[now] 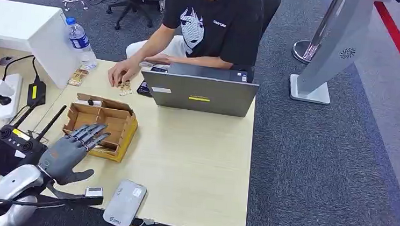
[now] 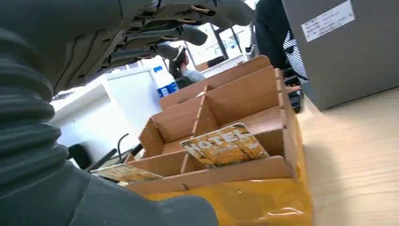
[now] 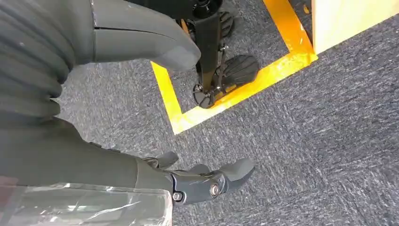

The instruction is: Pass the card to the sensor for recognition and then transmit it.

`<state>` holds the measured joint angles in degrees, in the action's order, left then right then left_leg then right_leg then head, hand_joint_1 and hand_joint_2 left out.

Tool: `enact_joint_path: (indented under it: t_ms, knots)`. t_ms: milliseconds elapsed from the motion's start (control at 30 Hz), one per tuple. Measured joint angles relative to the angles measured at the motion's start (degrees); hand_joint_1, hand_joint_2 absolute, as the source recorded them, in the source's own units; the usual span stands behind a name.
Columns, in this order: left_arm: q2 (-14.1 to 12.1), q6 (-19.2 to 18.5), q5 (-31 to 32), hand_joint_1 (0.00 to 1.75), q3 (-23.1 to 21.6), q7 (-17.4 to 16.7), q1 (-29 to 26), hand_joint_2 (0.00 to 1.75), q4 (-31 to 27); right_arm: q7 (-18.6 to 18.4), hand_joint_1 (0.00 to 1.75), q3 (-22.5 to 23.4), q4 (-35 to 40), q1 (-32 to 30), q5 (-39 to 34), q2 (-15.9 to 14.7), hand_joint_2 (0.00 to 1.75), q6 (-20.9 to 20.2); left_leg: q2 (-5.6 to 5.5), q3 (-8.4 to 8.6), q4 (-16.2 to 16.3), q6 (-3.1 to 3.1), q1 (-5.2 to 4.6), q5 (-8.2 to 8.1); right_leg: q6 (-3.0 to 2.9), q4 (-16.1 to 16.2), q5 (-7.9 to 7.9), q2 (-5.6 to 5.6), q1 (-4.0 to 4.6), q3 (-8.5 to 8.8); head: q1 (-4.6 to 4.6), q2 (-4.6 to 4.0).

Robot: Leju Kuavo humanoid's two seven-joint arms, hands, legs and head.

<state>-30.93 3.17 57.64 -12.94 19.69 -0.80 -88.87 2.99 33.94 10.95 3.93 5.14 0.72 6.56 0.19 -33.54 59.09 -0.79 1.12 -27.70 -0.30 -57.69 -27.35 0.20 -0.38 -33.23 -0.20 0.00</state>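
A wooden compartment box sits on the table's left part. In the left wrist view a yellow "HOTEL" card leans in one compartment of the box, and another card lies in a neighbouring one. My left hand hovers just at the box's near-left side, fingers spread toward it, holding nothing. The white-grey card sensor lies at the table's front edge, right of my left arm. In the right wrist view my right hand hangs over the carpet with nothing in it, fingers apart.
A person in a black T-shirt sits behind a grey laptop, one hand on small cards. A water bottle, power strip and black remote controller stand at the left. Yellow floor tape marks the carpet.
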Motion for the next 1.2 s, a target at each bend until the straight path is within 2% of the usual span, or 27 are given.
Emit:
enact_joint_path:
  t_ms: [200,300,733,1033,1067,1200]
  knots:
    - [0.30,0.11,1.48,0.00,1.02,-1.09,0.13,1.75,1.20,0.00,0.00,0.46,0.00,0.00,0.92,0.00,1.75,-0.15,0.01,0.00,0.00,0.00,0.00,0.00,0.00,0.00,0.00,0.01,0.00,0.00,0.02,0.00]
    - [0.85,1.42,3.37,0.00,1.68,-1.57,0.53,1.75,2.14,0.00,0.00,0.70,0.00,0.02,1.03,0.00,1.75,-0.15,0.00,0.01,0.01,0.00,0.00,0.00,0.00,0.00,0.00,0.01,0.00,0.00,0.02,0.00]
    - [4.41,3.00,5.77,0.00,2.18,-2.03,2.62,1.75,8.61,-0.17,0.00,0.96,0.00,0.08,2.12,0.02,1.75,-0.35,0.01,0.00,0.01,0.00,0.00,0.00,0.00,0.00,0.01,0.00,0.00,0.00,0.02,0.00]
    - [7.75,7.65,9.03,0.00,2.99,-1.11,3.96,1.75,12.33,-0.17,0.00,1.31,0.00,0.12,3.13,0.11,1.75,-0.41,0.01,0.01,0.01,0.00,0.00,0.00,0.00,0.00,0.01,0.00,0.00,0.00,0.00,0.00]
    - [8.22,8.31,9.24,1.75,3.08,-1.00,4.06,1.75,12.46,-0.20,0.00,1.35,0.00,0.11,3.17,0.11,1.75,-0.39,0.01,0.01,0.01,0.00,0.00,0.00,0.00,0.00,0.01,0.00,0.00,0.00,0.02,0.00]
    - [9.77,9.29,9.40,1.75,3.26,-0.85,4.20,1.75,12.50,-0.20,0.00,1.77,0.00,0.12,3.91,0.13,1.75,-0.35,0.01,0.01,0.01,0.00,-0.01,0.00,0.00,0.00,0.01,0.00,-0.01,0.00,0.02,0.00]
